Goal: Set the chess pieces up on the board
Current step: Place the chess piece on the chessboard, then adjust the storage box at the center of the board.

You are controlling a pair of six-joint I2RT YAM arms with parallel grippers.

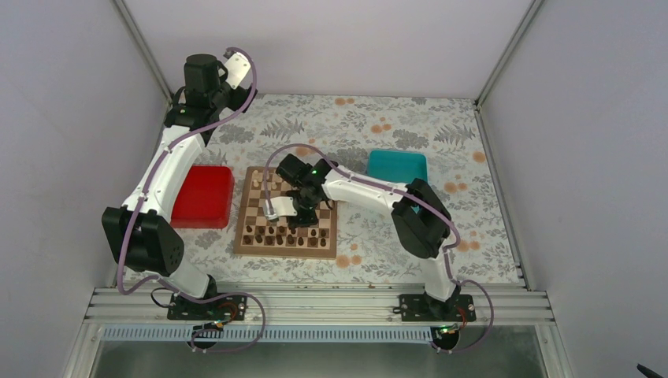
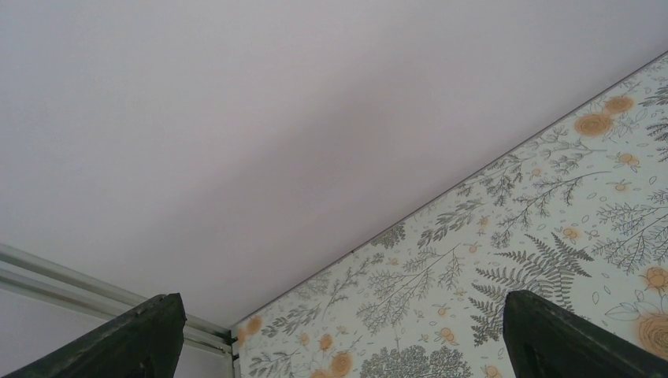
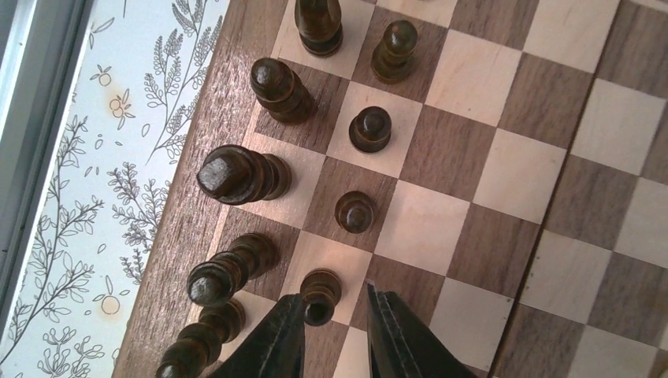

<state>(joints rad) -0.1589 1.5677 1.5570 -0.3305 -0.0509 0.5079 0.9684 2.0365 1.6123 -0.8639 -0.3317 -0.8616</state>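
Two rows of dark pieces (image 1: 280, 235) stand along the side of the board (image 1: 283, 253) that faces the near edge of the bench (image 1: 488, 236); the board lies mid-bench, with a red tray (image 1: 203, 197) just beside it toward the left edge and a teal tray (image 1: 398, 164) beyond it toward the far right.

One pawn (image 3: 319, 293) stands upright on the board between the fingers of the right claw (image 3: 335, 295); the jaws are narrowly parted, and a gap shows on one side of the pawn while the other finger looks to be touching it, so the pawn reads as let go rather than clenched.

Most of the risk is in that contact; if the claw lifts away at a slant, or drifts sideways before it has widened, the touching finger could drag the pawn off its square or tip it. A tipped pawn would probably roll into the next pawn (image 3: 355, 211) in line. The back-row piece (image 3: 224, 272) stands just beside the same finger; a wider opening could push the finger's outer face into it and knock it toward the board's border.

Well clear of all this, the left claw (image 2: 339, 298) hangs wide open and empty over the far left corner; it threatens nothing where it is.
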